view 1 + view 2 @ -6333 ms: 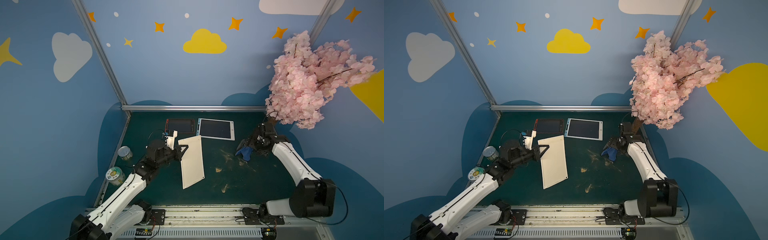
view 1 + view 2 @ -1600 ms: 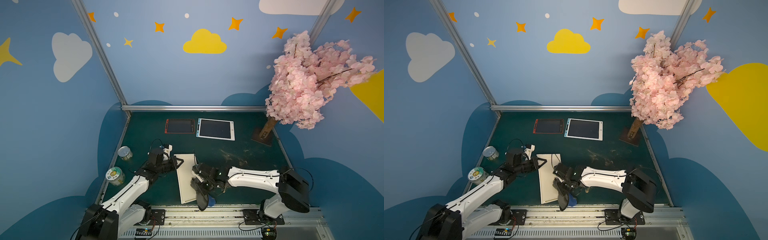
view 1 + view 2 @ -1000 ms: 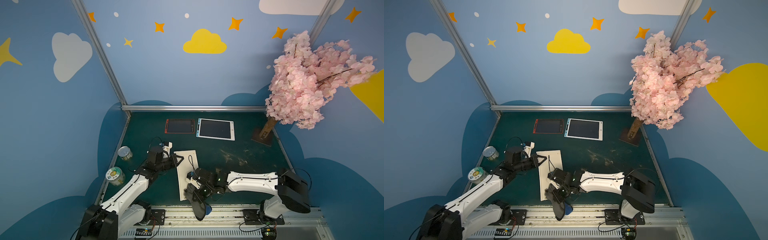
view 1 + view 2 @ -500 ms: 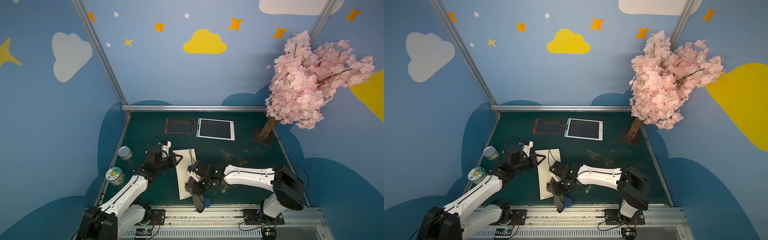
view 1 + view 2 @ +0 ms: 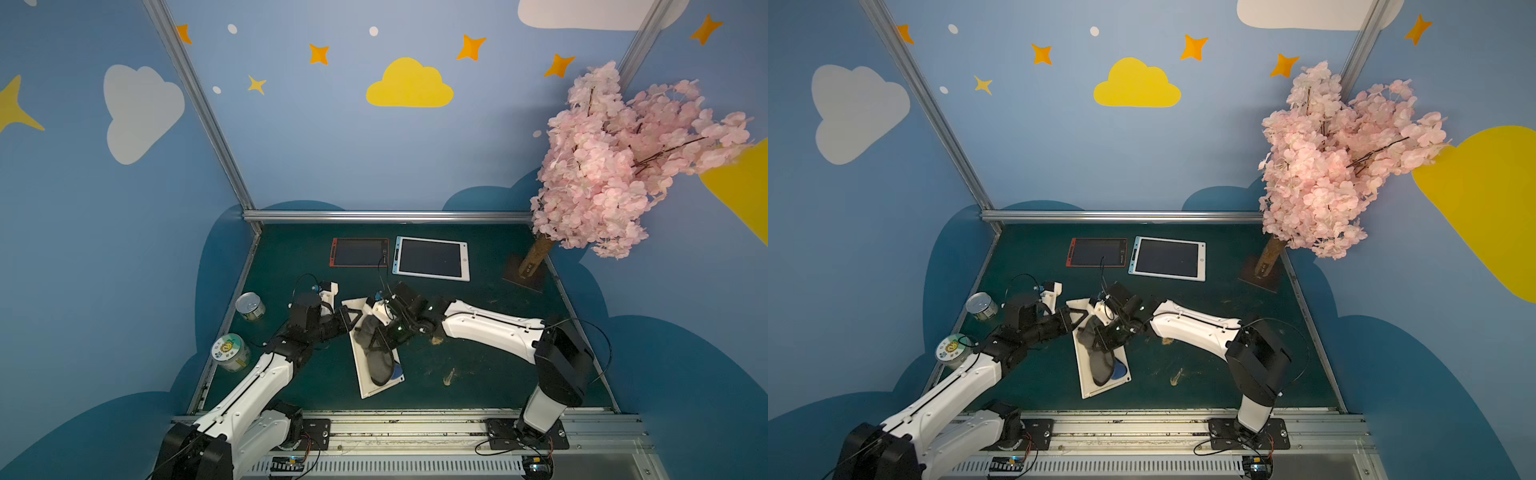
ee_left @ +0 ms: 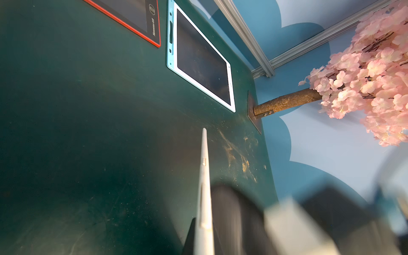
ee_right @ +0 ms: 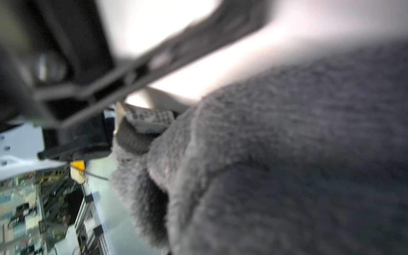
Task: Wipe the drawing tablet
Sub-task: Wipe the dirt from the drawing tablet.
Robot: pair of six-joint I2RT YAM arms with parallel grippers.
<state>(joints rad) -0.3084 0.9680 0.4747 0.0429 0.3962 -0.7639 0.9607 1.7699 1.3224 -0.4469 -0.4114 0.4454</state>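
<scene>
Drawing tablet under the cloth, both grippers gripping

I see the white rectangular drawing tablet [image 5: 371, 390] on the dark green table [image 5: 478, 374], nearer the arm bases than the light-blue-framed tablet [image 5: 432, 257] and a little toward the left arm's side of it. My left gripper [image 5: 352, 318] has its fingers closed tight on the white tablet's edge at the end nearest the blue-framed one; the left wrist view shows that thin edge running out from between them. My right gripper [image 5: 376, 337] is pinched nearly closed on a dark grey fuzzy cloth [image 5: 380, 365], which drapes along the white tablet's face. I cannot tell whether the tablet lies flat or tilts.
</scene>
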